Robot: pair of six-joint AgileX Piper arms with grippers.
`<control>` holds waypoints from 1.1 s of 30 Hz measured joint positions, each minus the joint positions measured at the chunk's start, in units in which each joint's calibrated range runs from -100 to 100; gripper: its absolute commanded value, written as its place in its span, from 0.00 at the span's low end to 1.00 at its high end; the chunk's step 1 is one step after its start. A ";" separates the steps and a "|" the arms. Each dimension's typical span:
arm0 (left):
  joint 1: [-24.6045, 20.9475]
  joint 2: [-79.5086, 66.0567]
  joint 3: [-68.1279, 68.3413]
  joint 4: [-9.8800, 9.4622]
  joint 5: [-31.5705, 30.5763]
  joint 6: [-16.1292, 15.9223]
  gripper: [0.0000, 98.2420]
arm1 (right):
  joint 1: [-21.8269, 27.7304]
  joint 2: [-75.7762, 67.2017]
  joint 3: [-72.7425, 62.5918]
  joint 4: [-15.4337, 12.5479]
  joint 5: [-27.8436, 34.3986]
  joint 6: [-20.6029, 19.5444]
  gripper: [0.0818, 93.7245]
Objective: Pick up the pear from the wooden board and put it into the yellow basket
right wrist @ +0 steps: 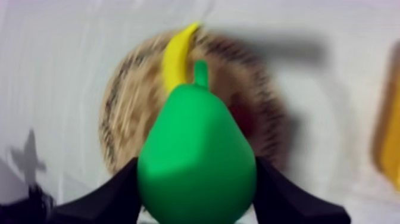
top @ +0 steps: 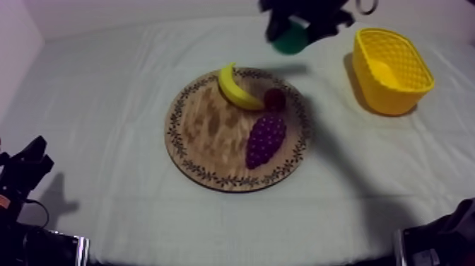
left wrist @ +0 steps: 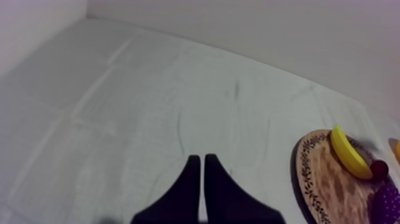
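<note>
We judge the task to be about half done. The pear [top: 290, 44] is off the wooden board [top: 205, 134] and hangs in the air in our right claw [right wrist: 196, 179], above the table [top: 106, 106], beyond the board's far rim and on the way toward the yellow basket [top: 410, 92]. It is not over the basket: the basket stands apart to one side of it. By our reckoning, what is left is the carry across, the lowering over the basket's opening, and the release.

The right claw is closed round the broad lower body of the pear. Its black fingers [right wrist: 107, 199] press one against each flank, and the jaws are spread as wide as the fruit. The stalk end points away from the wrist, toward the board.

On the board lie the banana [top: 237, 90], the small red fruit [top: 275, 98] just beside it, and the bunch of grapes [top: 264, 139]. Neither claw touches any of them.

Our left claw [left wrist: 201, 161] rests low at its own side of the table, well apart from the board. Its fingers lie together as a narrow wedge, with nothing between them.
</note>
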 measured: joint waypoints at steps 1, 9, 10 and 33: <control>0.00 0.00 0.00 0.00 0.00 0.00 0.00 | 1.38 -1.38 0.36 0.37 0.00 0.41 0.37; 0.00 0.00 0.00 0.00 0.00 0.00 0.00 | 11.58 -4.87 3.83 2.16 -3.96 2.01 0.36; 0.00 0.00 0.00 0.00 0.00 0.00 0.00 | 12.81 -4.53 4.47 2.41 -4.61 2.05 0.36; 0.00 0.00 0.00 0.00 0.00 0.00 0.00 | 22.59 -1.63 13.25 5.96 -12.93 1.17 0.70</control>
